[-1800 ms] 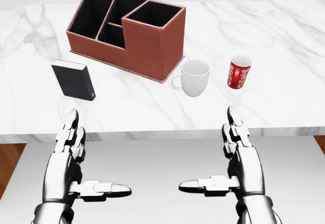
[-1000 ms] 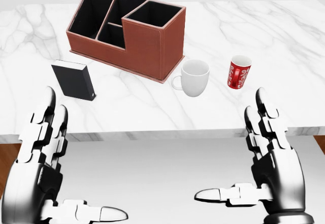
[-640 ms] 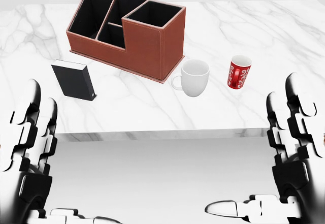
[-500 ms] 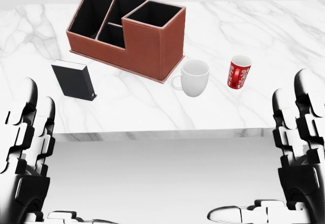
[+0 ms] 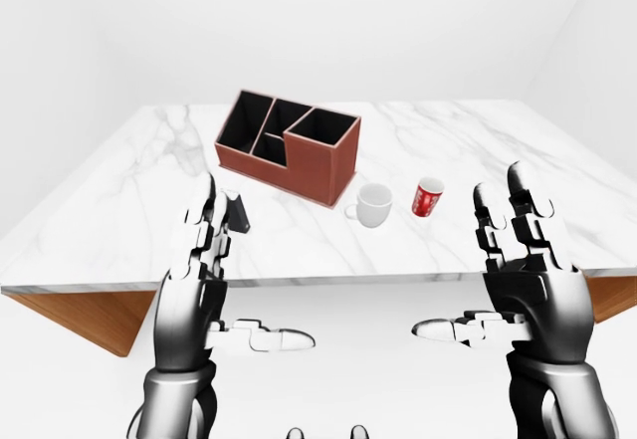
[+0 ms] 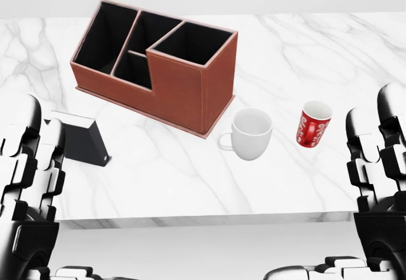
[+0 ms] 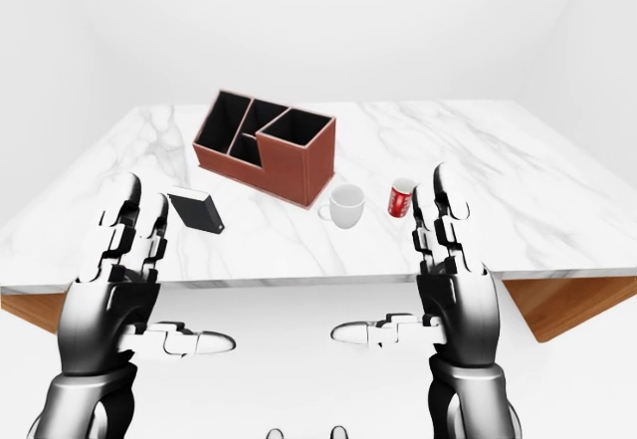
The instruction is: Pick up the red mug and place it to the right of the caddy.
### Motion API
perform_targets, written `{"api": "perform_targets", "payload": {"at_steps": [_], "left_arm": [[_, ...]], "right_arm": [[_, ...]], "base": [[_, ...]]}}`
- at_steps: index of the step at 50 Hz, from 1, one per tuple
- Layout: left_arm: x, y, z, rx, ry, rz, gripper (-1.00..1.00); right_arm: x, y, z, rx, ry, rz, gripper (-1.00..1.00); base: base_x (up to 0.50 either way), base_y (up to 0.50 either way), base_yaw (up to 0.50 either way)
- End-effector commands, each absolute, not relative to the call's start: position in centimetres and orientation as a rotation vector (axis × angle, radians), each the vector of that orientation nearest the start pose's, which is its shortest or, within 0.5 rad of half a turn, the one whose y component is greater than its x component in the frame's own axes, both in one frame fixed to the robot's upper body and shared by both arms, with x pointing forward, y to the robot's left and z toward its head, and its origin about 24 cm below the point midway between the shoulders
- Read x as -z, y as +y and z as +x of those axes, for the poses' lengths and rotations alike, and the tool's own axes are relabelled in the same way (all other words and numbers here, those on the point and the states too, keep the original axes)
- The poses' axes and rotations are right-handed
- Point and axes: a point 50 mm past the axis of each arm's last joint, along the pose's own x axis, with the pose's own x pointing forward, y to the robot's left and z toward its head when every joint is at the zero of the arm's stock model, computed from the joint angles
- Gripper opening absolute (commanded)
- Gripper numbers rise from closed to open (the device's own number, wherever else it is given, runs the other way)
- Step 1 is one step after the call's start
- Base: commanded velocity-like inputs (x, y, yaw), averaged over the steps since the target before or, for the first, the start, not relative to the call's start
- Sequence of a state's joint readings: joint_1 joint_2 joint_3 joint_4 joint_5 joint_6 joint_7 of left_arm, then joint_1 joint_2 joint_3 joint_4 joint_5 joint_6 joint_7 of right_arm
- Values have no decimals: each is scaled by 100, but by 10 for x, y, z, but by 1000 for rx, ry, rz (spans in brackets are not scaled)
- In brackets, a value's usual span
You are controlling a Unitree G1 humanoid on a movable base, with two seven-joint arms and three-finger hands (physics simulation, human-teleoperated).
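Against the head view of half a second ago, the whole picture is seen to have shifted: the caddy (image 6: 155,70), the white mug (image 6: 251,134) and the red mug (image 6: 313,123) all appear larger and lower, which is read as a move of the camera toward the bench (image 6: 190,178), not of the things. The red mug is stood upright on the marble, just to the right of the white mug and apart from it, with the caddy further to the upper left. The black box (image 6: 82,141) is now partly hidden behind the left hand (image 6: 28,185) in the head view, where only part (image 6: 365,159) of the right hand (image 6: 380,185) is shown at the edge. The right-eye view gives what is cut off there: both hands are seen whole, held up short of the bench edge, palms inward, fingers spread and released, thumbs pointed toward each other, nothing grasped. The box is shown clear of the left hand in that view, while in the left-eye view it is mostly covered by it.
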State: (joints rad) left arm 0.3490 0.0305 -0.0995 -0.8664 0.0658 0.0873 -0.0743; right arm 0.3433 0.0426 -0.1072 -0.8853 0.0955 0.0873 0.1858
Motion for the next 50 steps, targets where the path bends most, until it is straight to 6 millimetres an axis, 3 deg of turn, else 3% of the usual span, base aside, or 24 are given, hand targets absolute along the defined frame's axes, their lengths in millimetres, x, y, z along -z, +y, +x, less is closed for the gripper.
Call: {"api": "perform_targets", "payload": {"at_steps": [1,50], "left_arm": [[-161,145,162,65,-445,87,100],[-166,144,156,63,-463,92,100]], "right_arm": [[-164,-174,160,-11,-474,-13,95],[-164,-174,160,-9,-469,-21,95]], "base": [[50,0,0],[50,0,0]]}}
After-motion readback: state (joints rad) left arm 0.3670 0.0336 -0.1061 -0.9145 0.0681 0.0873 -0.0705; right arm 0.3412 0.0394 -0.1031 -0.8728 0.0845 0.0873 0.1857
